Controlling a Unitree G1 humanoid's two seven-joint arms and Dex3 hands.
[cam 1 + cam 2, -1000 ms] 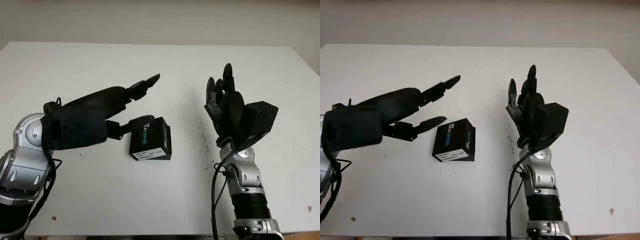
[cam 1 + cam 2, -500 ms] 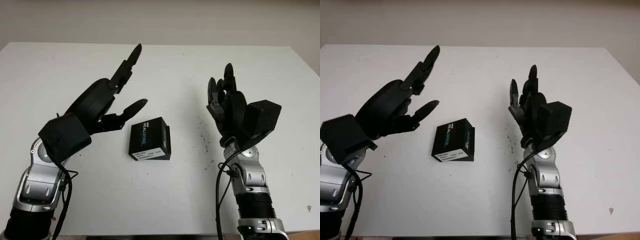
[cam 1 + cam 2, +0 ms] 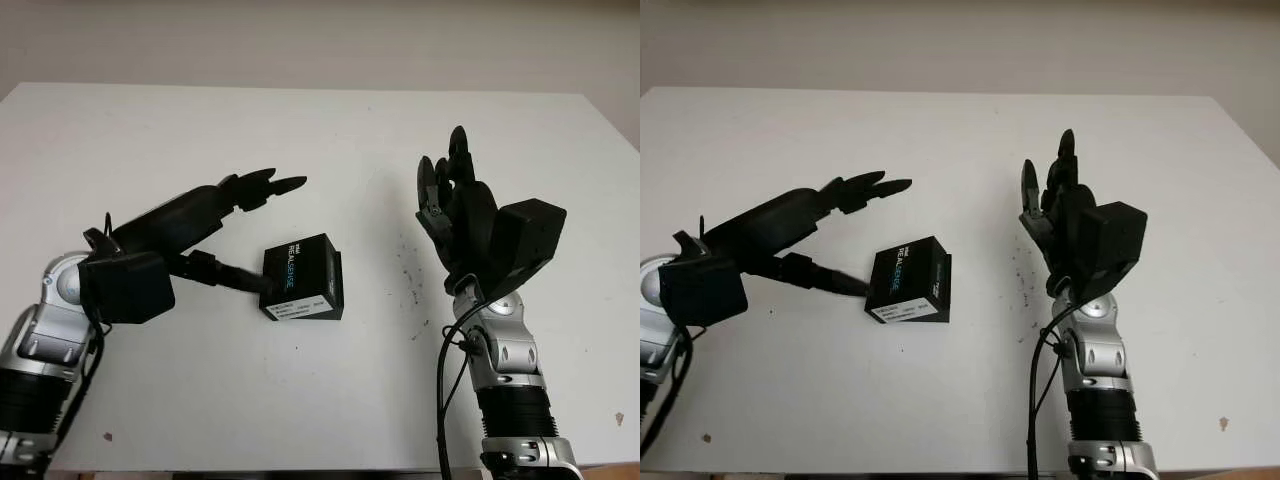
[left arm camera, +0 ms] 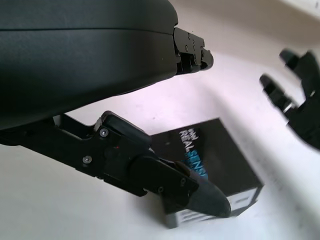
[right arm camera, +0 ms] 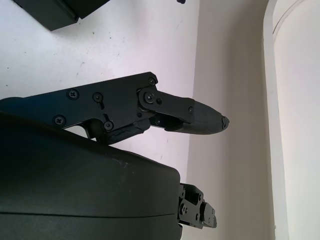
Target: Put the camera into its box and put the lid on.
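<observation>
Two black hands frame one small box on my screen. Largest in view is the white counter [image 3: 320,130], its surface speckled with dark flecks between the box and the right arm. My left hand [image 3: 215,215] reaches in low from the near left, held nearly level, open and holding nothing, its upper fingers [image 3: 262,186] stretched out above and behind the box while the lower finger [image 4: 197,192] points at the box's left face, tip at or just short of it; I cannot tell which. My right hand [image 3: 1065,215] points forward, nearly level, at the right, well apart from the box, open and gripping nothing. Smallest is the black box [image 3: 302,277], lid on, printed REALSENSE on top with a white label along its near edge, sitting tilted near the counter's middle.
</observation>
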